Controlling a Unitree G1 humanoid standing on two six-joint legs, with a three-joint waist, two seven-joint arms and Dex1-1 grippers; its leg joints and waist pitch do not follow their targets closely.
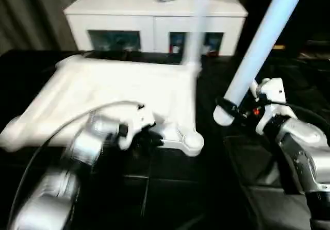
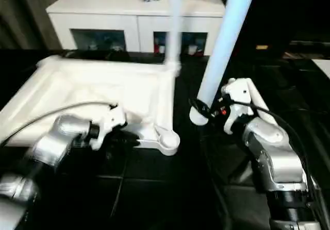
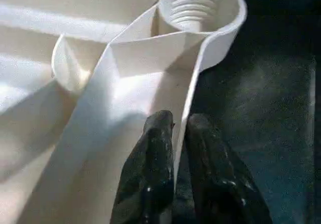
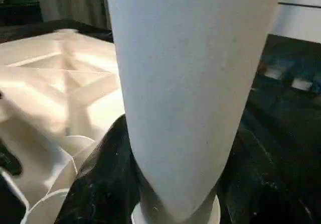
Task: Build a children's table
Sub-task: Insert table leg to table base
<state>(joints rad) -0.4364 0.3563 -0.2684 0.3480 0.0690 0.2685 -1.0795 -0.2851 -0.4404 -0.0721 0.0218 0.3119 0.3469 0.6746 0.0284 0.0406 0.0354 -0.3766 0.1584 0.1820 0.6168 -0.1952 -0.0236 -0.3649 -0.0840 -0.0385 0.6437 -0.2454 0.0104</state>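
The white tabletop [image 1: 113, 91] lies underside up on the black-draped table, its ribs facing me. My left gripper [image 1: 149, 137] is at the near right corner. In the left wrist view its black fingers [image 3: 150, 158] are closing on the thin rim wall just short of the round threaded socket [image 3: 198, 5]. My right gripper [image 1: 232, 110] is shut on the thick lower end of a white leg [image 1: 263, 39]. That leg tilts up and to the right, off to the right of the tabletop. Another leg [image 1: 195, 23] stands upright in the far right corner socket.
A white cabinet [image 1: 154, 13] with glass doors stands behind the table, with small items on top. The black table cover [image 1: 170, 189] stretches in front of the tabletop and to its right. A black cable [image 1: 77, 117] runs over my left forearm.
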